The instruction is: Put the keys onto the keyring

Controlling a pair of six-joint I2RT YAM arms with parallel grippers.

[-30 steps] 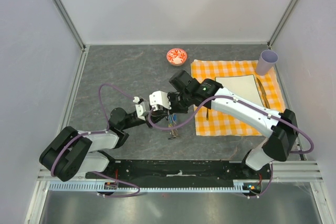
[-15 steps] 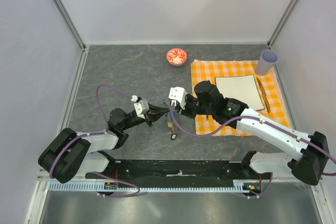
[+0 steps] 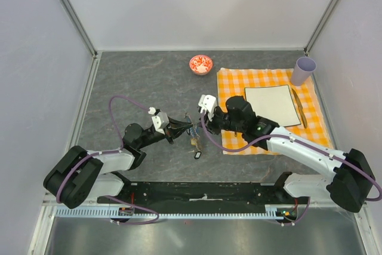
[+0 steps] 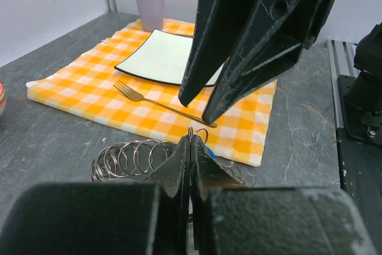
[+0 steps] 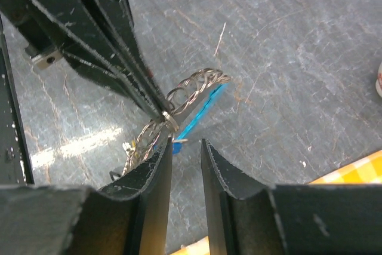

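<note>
Furthest left, the left jaws are shut tight, their fingertips [image 4: 181,168] pinched on one turn of the keyring [image 5: 197,86] and holding it well above the grey worktop [image 3: 143,82], a little left of centre. The ring is a loose coil of thin wire loops with a light-blue strip [image 5: 202,109] running along it. The keys [image 3: 196,145] hang below the coil in a small bunch whose lowest tip reaches down towards the worktop; whether all of them are already threaded cannot be told. The whole thing is likely light but awkward: the wire looks springy and slick, the loops will probably twist or slide under a loose pinch, and the dangling keys should swing. The best hold is probably a flat key head taken across its faces, or the wire taken square across a single turn, not the blue strip, which looks as if it would flex. Just to the right, the right jaws stand partly open with nothing between them, their fingers [image 5: 156,177] hovering near the pinch point and the end of the blue strip. Behind the jaws lies a small red-and-white bowl [image 3: 201,64], and further right an orange checked cloth [image 3: 233,82] bearing a fork [image 4: 156,102], a square plate [image 3: 271,106] and a lilac cup [image 3: 303,70].
</note>
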